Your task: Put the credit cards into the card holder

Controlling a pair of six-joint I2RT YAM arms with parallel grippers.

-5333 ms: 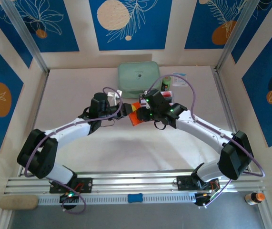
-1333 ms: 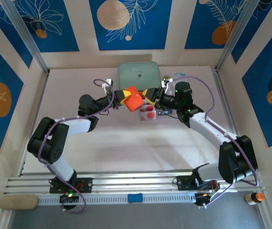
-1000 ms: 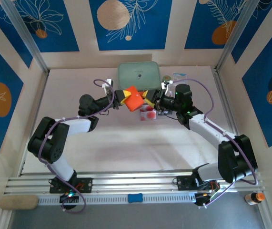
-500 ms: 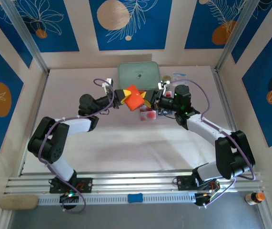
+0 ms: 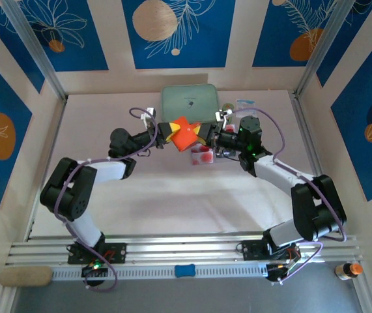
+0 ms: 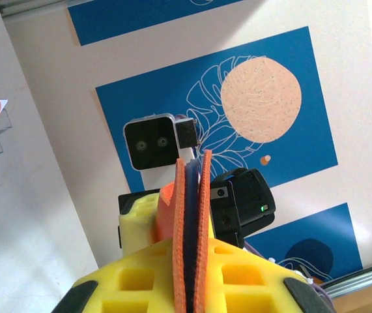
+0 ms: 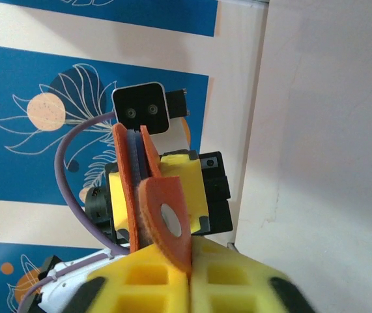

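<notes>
We find the card holder [image 5: 184,135] held above the tabletop [image 5: 172,195], left tool [image 5: 167,132] clamped on its edge, right tool [image 5: 204,134] pinching its tab [image 7: 166,222]; the credit cards [image 5: 202,155] lie nearby, apparently none inserted yet.

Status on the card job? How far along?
Done: card holder lifted, left end effector clamped on its body. In hand: right end effector pinches the snap flap, likely to open it. Left: credit cards sit in the clear tray; none visibly inserted.
</notes>
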